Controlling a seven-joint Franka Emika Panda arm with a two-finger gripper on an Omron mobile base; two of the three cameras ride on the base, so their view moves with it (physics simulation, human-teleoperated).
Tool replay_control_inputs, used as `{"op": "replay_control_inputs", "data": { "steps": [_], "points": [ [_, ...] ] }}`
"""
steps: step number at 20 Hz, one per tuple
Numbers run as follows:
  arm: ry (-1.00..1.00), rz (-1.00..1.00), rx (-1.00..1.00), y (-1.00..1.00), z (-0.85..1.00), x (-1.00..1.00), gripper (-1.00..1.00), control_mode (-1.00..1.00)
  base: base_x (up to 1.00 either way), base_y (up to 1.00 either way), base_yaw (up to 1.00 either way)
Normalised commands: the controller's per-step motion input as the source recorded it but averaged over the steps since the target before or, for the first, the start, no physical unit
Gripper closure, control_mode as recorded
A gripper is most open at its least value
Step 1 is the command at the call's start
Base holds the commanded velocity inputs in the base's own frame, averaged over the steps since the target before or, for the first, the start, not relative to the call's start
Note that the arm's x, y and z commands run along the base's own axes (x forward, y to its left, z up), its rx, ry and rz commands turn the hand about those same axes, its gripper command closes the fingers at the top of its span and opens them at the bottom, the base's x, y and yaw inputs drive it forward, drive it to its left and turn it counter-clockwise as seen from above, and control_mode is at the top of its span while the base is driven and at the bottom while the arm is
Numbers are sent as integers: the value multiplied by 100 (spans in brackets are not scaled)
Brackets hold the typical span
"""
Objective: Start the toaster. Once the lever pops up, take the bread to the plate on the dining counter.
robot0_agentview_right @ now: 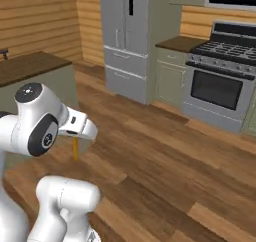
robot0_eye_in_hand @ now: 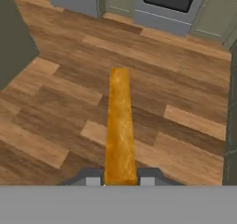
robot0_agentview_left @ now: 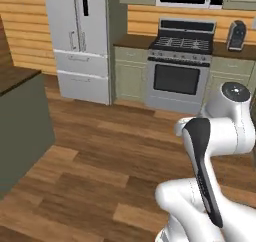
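We look across a kitchen floor point(robot0_eye_in_hand: 55, 102) of glossy wood planks in mixed light and dark browns, with horizontal pale timber boards on the walls. Against the far wall stand a tall smooth silver-grey refrigerator point(robot0_agentview_left: 82, 41) with long door handles and a steel range point(robot0_agentview_left: 179, 68) with a dark glass oven door and black burner grates, flanked by pale olive panelled cabinets point(robot0_agentview_left: 129, 73) under a dark top. A rounded silver-grey toaster with a black end panel point(robot0_agentview_left: 236, 36) sits on that far top, right of the range in the left base view. The long dark-brown wood-grain table over a plain grey-green base point(robot0_agentview_right: 35, 66) lies at the left of the scene. The bread point(robot0_eye_in_hand: 119, 126), a flat slice seen edge-on in the hand view as a narrow upright golden-brown strip with a slightly mottled toasted crust, hangs over the floor well apart from both table and range. In the right base view it shows as a thin tan sliver point(robot0_agentview_right: 76, 149) below the white hand. The two small dark fingers point(robot0_eye_in_hand: 119, 181) are closed tight on the bread, one pressing each flat face at its lower end, so the slice stands straight out from between them with nothing else touching it.
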Motion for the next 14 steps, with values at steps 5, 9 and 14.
{"op": "replay_control_inputs", "data": {
  "steps": [5, 9, 14],
  "points": [
    [0, 0, 0, 0, 0, 0, 100, 100, -27, 32, 100],
    [0, 0, 0, 0, 0, 0, 100, 100, -10, 27, 100],
    [0, 0, 0, 0, 0, 0, 100, 100, 48, 33, 65]
  ]
}}
